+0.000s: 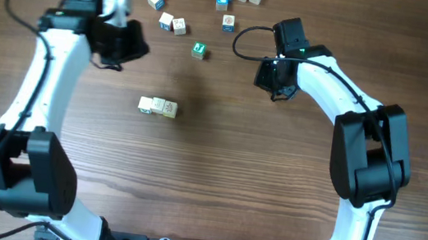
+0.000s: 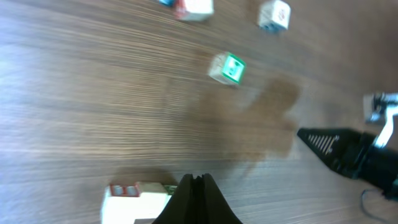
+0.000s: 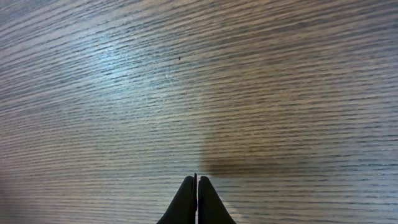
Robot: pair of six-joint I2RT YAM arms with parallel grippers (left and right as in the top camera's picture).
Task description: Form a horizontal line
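Risk: scattering the horizontal line (image 1: 158, 107).
Your left fingers (image 2: 186, 202) and right fingers (image 3: 186, 205) (both closed, empty) clip it if swung low.

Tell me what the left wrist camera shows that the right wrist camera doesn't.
Only the left wrist view: loose letter cubes, including a green-faced cube and a white cube, plus the right gripper seen from outside. Only the right wrist view: nothing extra, just bare wood. Both: the wooden table and the camera's own fingers shut together at the bottom edge.
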